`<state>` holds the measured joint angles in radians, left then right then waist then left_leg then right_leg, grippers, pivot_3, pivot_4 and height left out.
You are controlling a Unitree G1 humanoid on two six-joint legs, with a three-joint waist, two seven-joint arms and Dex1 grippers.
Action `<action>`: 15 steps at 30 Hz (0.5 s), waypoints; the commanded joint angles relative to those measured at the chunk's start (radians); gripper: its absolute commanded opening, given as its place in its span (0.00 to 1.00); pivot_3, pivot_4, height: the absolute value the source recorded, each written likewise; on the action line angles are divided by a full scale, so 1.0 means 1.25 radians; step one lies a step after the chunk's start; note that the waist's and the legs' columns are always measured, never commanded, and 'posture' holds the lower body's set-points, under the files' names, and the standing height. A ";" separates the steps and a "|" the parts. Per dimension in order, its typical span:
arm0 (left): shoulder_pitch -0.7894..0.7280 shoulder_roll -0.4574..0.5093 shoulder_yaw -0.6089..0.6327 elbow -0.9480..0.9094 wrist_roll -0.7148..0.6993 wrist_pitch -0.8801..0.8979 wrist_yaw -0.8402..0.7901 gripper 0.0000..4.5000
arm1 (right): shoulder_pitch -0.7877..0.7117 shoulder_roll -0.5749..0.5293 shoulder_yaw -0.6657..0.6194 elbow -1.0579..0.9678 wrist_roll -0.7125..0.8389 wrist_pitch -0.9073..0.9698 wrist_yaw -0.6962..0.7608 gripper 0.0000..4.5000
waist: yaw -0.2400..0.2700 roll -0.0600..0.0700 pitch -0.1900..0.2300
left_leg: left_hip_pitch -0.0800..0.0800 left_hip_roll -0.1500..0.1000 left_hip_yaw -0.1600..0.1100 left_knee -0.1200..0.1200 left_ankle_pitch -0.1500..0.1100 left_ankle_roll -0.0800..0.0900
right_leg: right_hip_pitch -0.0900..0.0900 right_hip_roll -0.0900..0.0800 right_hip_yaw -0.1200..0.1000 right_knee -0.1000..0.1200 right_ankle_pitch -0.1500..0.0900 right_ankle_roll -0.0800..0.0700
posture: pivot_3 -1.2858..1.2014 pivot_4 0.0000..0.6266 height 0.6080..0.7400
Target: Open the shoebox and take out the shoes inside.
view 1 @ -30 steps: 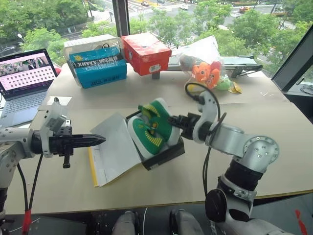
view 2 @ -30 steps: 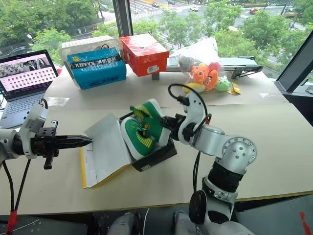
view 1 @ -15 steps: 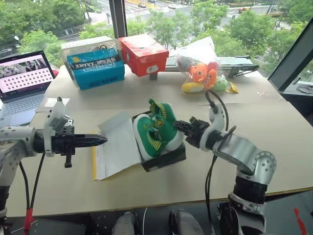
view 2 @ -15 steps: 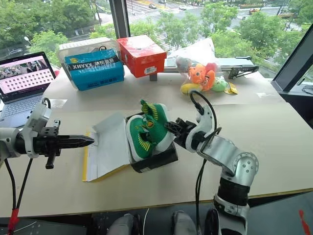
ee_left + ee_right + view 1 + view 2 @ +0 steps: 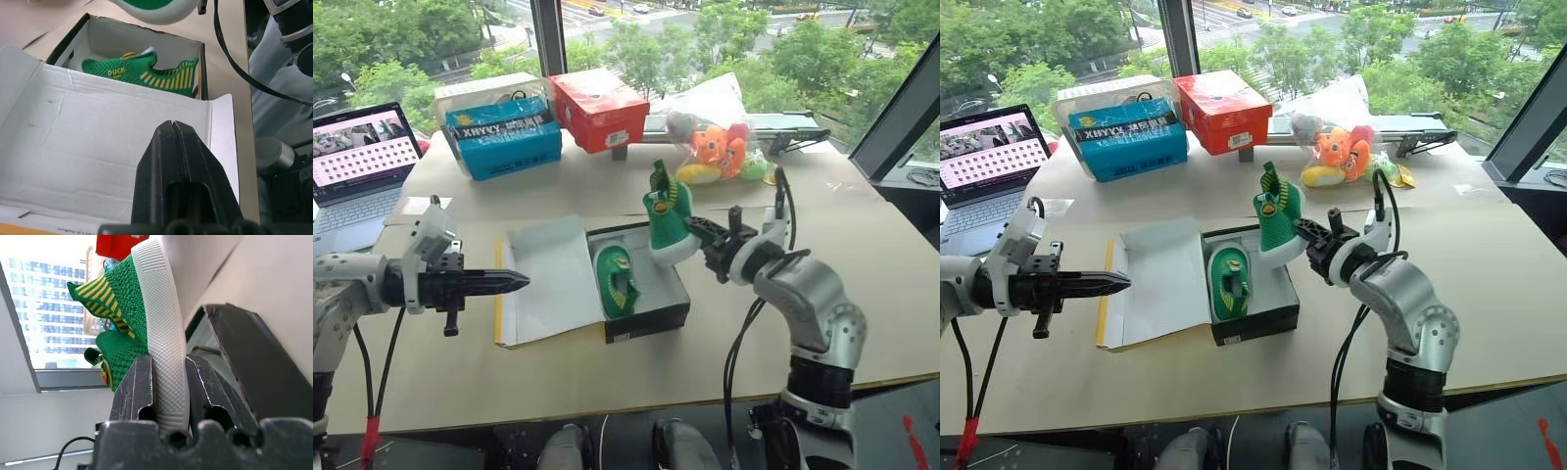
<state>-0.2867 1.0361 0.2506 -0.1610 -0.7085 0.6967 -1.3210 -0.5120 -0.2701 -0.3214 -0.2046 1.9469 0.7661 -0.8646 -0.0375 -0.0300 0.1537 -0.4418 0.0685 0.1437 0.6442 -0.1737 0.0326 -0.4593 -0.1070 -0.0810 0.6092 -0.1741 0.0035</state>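
Note:
The shoebox [image 5: 651, 315] lies open mid-table, its black base flat and its lid [image 5: 548, 284] folded out to the left, white inside up. One green shoe [image 5: 617, 282] with yellow stripes sits inside upright. The other shoe [image 5: 668, 215] hangs toe-down over the box's right edge, and my right gripper [image 5: 703, 236] is shut on its white sole [image 5: 164, 347]. My left gripper [image 5: 516, 282] is shut and empty, held level just left of the lid and pointing at the box.
A laptop [image 5: 360, 157] sits at the far left. A blue box [image 5: 507, 132], a red box [image 5: 603, 106] and a bag of orange plush toys [image 5: 722, 145] line the back of the table. Bare tabletop lies right of the shoebox.
My right gripper has swung right and rolled, lifting one shoe up and out of the box. The second shoe has dropped back inside and the box has settled flat. The left arm has stayed still.

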 commanded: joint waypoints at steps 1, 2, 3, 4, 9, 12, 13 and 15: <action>-0.013 0.011 0.008 -0.019 -0.007 -0.003 0.001 0.00 | -0.024 -0.080 -0.016 0.026 -0.005 -0.003 0.063 0.11 | 0.002 0.000 0.000 | 0.000 0.000 0.000 0.000 0.000 0.000 | 0.000 0.000 0.000 0.000 -0.001 -0.001 | 0.52 0.24 0.99; -0.013 0.010 0.007 -0.019 -0.007 -0.003 0.002 0.00 | -0.027 -0.111 -0.009 0.044 -0.026 0.012 0.080 0.11 | 0.003 0.000 0.000 | 0.000 0.000 0.000 0.000 0.000 0.000 | 0.000 0.000 0.000 0.000 -0.001 -0.001 | 0.52 0.24 0.99; -0.015 0.008 0.006 -0.020 -0.007 -0.003 0.004 0.00 | -0.034 -0.164 0.006 0.082 -0.081 0.045 0.115 0.11 | 0.003 0.001 0.000 | 0.000 0.000 0.000 0.000 0.000 0.000 | 0.000 0.000 0.000 0.000 -0.001 -0.001 | 0.52 0.24 0.99; -0.016 0.006 0.004 -0.020 -0.006 -0.003 0.005 0.00 | -0.039 -0.201 0.019 0.109 -0.121 0.068 0.142 0.11 | 0.003 0.001 0.001 | 0.000 0.000 0.000 0.000 0.000 0.000 | 0.000 0.000 0.000 0.000 -0.001 -0.001 | 0.52 0.24 0.99; -0.022 0.001 0.001 -0.016 -0.006 -0.008 0.008 0.00 | -0.048 -0.277 0.076 0.236 -0.285 0.124 0.269 0.11 | 0.008 0.002 0.001 | 0.000 -0.001 0.000 0.000 0.000 0.001 | 0.000 0.000 0.001 0.000 -0.001 -0.001 | 0.52 0.24 0.99; -0.029 -0.002 -0.002 -0.012 -0.004 -0.012 0.010 0.00 | -0.055 -0.298 0.109 0.307 -0.407 0.142 0.343 0.11 | 0.006 0.002 0.001 | 0.000 -0.001 0.000 0.000 0.001 0.002 | 0.000 0.001 0.001 0.000 -0.001 -0.001 | 0.52 0.24 0.99; -0.030 -0.002 -0.003 -0.011 -0.004 -0.013 0.010 0.00 | -0.058 -0.301 0.114 0.320 -0.437 0.147 0.363 0.11 | 0.006 0.002 0.001 | 0.000 -0.001 0.000 0.000 0.001 0.002 | 0.000 0.001 0.001 0.000 -0.001 -0.001 | 0.52 0.24 0.99; -0.031 -0.004 -0.002 -0.012 -0.005 -0.013 0.011 0.00 | -0.067 -0.309 0.123 0.344 -0.496 0.159 0.401 0.11 | 0.006 0.002 0.001 | 0.001 -0.001 0.000 0.000 0.001 0.002 | 0.001 0.001 0.002 0.000 -0.001 -0.001 | 0.52 0.24 0.99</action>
<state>-0.3068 1.0287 0.2368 -0.1616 -0.7085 0.6959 -1.3076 -0.5782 -0.6364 -0.1797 0.2018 1.4202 0.9490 -0.4148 -0.0300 -0.0279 0.1552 -0.4401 0.0673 0.1439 0.6450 -0.1721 0.0355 -0.4580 -0.1057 -0.0788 0.6091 -0.1751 0.0022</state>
